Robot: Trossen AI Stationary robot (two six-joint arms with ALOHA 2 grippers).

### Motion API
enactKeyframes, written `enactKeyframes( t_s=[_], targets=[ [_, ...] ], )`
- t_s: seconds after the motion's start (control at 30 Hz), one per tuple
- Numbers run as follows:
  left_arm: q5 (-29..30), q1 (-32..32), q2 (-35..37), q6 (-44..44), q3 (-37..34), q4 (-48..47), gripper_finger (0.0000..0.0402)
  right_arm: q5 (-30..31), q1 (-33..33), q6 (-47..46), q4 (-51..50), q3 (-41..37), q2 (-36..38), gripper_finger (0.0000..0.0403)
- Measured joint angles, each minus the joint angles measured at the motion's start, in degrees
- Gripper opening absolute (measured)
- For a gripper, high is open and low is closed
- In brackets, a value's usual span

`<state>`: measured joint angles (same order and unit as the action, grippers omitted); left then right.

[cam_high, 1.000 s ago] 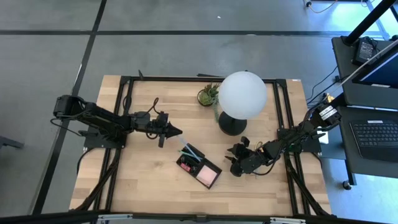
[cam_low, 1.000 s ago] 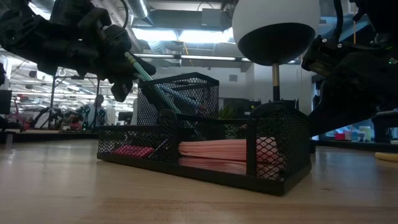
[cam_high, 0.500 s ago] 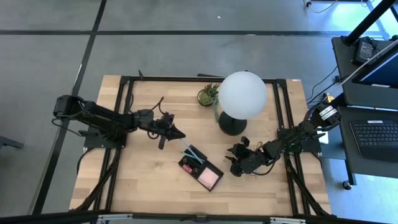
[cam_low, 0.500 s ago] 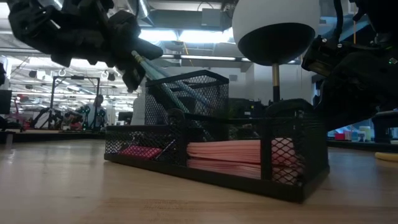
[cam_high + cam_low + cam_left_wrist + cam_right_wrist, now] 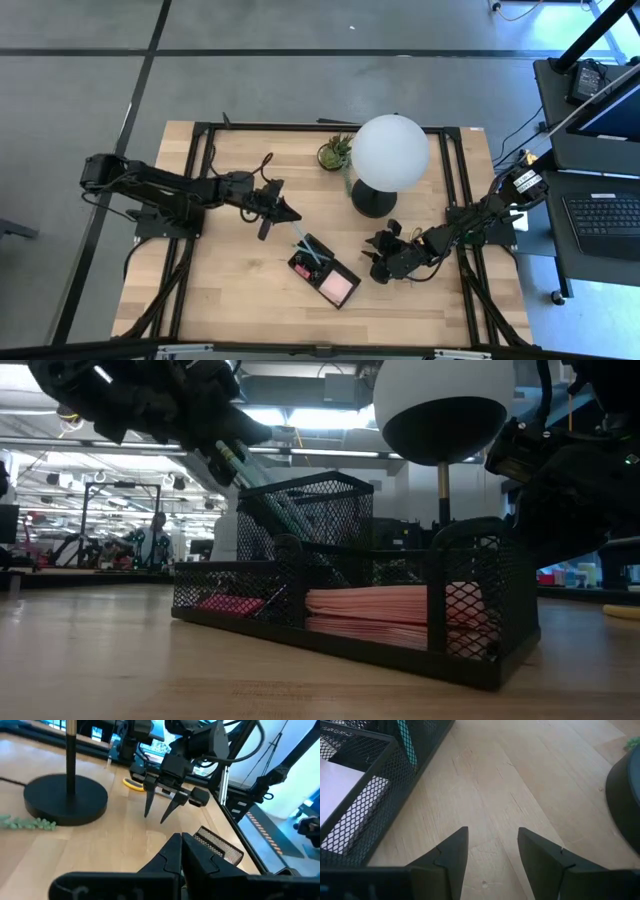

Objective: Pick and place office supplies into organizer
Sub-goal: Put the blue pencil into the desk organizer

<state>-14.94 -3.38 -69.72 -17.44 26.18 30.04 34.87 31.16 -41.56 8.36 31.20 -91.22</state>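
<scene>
The black mesh organizer (image 5: 325,275) sits at mid-table, with a pink sticky-note pad (image 5: 338,289) in its near compartment. A pale-green pencil (image 5: 302,240) slants up out of its pen cup (image 5: 300,510), lower end inside. My left gripper (image 5: 288,214) is shut on the pencil's upper end, up and to the left of the organizer. My right gripper (image 5: 378,262) stands open just right of the organizer, low over bare wood, with nothing between its fingers (image 5: 492,850). Yellow-handled scissors (image 5: 134,783) lie on the table beyond the right gripper. My left gripper pinches the pencil's upper end (image 5: 226,453) between its two shut fingers. The fingers come from the table's left, nearly level and tipped a little down. The pencil slants down to the right below them, with its lower end inside the pen cup (image 5: 308,258).
A white globe lamp (image 5: 390,150) on a round black base (image 5: 372,200) stands just behind the organizer and the right gripper. A small potted plant (image 5: 335,152) stands at the far side. Bare wood lies to the near left of the organizer.
My left gripper has risen and gone toward the table's right, staying shut on the pencil and rolling a little. The pencil now stands steeper in the cup. The organizer has slid a little toward the near edge.
</scene>
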Motion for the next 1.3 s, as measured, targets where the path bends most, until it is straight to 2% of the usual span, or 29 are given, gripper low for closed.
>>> enactKeyframes(
  t_s=[0.33,0.83,1.3],
  targets=[
    [1.3,1.1,1.6,1.8,0.5,-2.1,0.0002,0.0,0.0,0.0,-0.3,0.0,0.0,0.0174],
    [15.5,9.1,1.5,7.4,0.5,-2.0,0.0002,0.0,0.0,-0.2,-0.3,0.0,0.0,0.0174],
    [17.0,11.6,1.5,10.7,0.5,-2.0,0.0004,0.0,0.0,-0.1,-0.3,0.0,0.0,0.0174]
  ],
)
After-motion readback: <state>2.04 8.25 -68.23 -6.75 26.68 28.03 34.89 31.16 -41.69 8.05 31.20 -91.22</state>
